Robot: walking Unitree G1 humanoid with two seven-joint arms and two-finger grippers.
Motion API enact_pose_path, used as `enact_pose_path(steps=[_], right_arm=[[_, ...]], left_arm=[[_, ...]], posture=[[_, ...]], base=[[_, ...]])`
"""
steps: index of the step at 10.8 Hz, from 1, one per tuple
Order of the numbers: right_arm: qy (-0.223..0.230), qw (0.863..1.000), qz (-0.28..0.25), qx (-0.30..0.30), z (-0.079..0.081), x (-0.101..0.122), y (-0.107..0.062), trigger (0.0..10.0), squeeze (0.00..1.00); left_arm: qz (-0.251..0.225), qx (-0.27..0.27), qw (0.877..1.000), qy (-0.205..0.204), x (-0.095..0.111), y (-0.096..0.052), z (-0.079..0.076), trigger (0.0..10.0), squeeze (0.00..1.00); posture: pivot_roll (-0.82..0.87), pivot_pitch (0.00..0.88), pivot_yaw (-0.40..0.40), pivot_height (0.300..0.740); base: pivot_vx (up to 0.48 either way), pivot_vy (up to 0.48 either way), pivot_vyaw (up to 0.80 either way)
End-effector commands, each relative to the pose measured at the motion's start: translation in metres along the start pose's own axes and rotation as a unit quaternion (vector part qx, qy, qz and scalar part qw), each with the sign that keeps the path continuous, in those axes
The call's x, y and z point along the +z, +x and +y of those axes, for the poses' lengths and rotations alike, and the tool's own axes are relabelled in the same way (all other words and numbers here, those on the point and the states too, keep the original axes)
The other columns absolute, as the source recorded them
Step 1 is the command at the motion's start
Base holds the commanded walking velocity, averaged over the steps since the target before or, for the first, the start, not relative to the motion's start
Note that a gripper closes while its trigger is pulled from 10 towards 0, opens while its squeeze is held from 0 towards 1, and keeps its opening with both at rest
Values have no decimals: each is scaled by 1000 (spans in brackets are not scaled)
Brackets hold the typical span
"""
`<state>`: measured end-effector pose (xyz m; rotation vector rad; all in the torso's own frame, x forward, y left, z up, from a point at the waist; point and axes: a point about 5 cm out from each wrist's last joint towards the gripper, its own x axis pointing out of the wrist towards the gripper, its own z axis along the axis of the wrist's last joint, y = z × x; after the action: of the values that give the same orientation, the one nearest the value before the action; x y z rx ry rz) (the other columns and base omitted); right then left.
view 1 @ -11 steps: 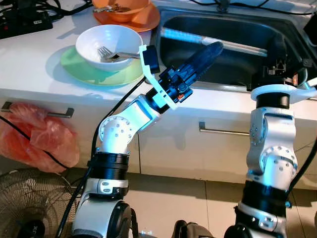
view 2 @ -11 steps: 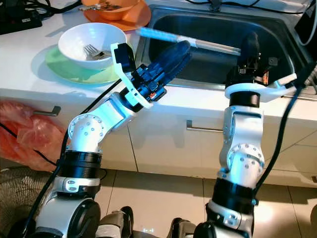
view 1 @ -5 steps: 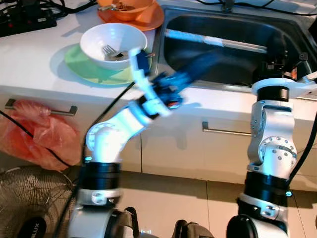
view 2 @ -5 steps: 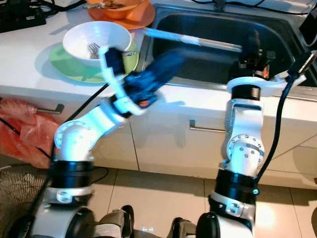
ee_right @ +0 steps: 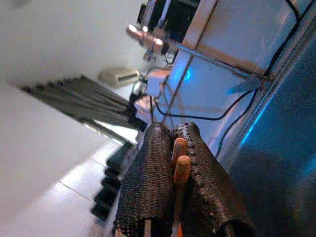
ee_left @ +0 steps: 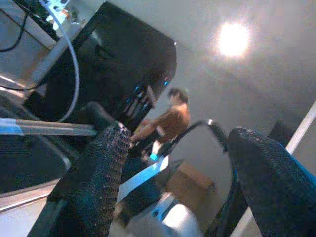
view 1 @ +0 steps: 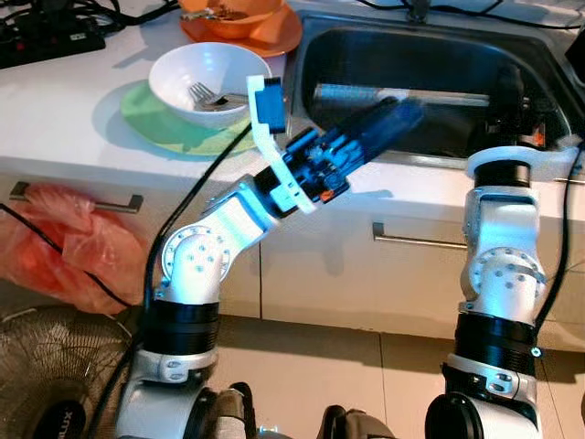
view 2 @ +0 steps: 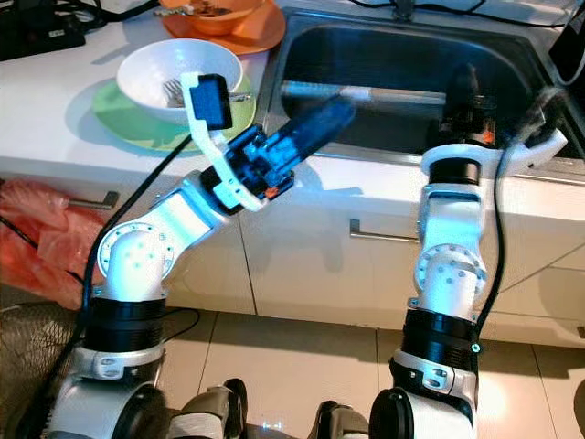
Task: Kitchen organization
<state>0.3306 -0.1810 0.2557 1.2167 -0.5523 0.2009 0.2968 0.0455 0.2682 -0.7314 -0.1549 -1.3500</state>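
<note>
Chopsticks (ee_right: 178, 168), wooden pair, clamped between right gripper (view 2: 462, 84) fingers, frame right over sink (view 1: 430, 55). Upper left: white bowl (view 1: 203, 78) with fork (view 1: 203, 94). Left gripper (view 1: 393, 114) centre, fingers apart, empty. Likely mid-transfer; next: lower chopsticks into sink, release.

A white kitchen countertop (view 1: 64, 101) carries a round green plate (view 1: 146, 114), an orange plate (view 1: 274, 37) at its 1 o'clock, and a black power strip (view 1: 46, 41) at 10.
</note>
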Motion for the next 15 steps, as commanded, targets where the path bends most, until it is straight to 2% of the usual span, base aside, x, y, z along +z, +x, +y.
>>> enact_pose_path(steps=[1,2,3,4,5,6,8,10,13,14,15], right_arm=[[-30,1000,-2,5,-1,2,0,10000,0],[-50,999,-2,1,-2,2,0,10000,0],[-73,997,-5,-3,-4,3,1,10000,0],[-79,997,-7,-4,-4,4,1,10000,0],[-88,996,-9,-5,-5,5,1,10000,0],[-97,995,-11,-5,-5,5,2,10000,0],[-103,994,-18,-7,-6,9,0,10000,0],[-116,993,-10,-5,-7,6,-2,10000,0],[-129,992,6,-13,-12,2,-6,10000,0],[-173,985,21,-17,-18,-1,-9,10000,0],[-174,984,16,-27,-23,1,-10,10000,0]], left_arm=[[12,-4,1000,13,-4,-2,0,10000,0],[19,4,999,33,7,1,18,10000,0],[40,28,996,76,29,5,51,10000,0],[5,387,856,342,44,-27,55,10000,0],[-27,380,846,373,13,-31,29,10000,0],[-23,361,855,372,7,-30,25,10000,0],[-43,355,859,365,6,-27,30,10000,0],[-48,386,843,372,-1,-30,26,10000,0],[-32,401,837,372,-6,-38,36,10000,0],[-13,409,826,387,-10,-42,39,10000,0],[-8,414,824,387,-12,-45,41,10000,0]], posture=[[90,165,-66,740],[89,163,-65,740],[91,160,-64,740],[91,158,-62,740],[91,158,-62,740],[92,161,-61,740],[86,165,-59,740],[90,173,-62,740],[87,179,-63,740],[89,178,-62,740],[90,176,-61,740]], base=[[0,0,0],[0,0,0],[0,0,0],[0,0,0],[0,0,0],[0,0,0],[0,0,0],[0,0,0],[0,0,0],[0,0,0],[0,0,0]])
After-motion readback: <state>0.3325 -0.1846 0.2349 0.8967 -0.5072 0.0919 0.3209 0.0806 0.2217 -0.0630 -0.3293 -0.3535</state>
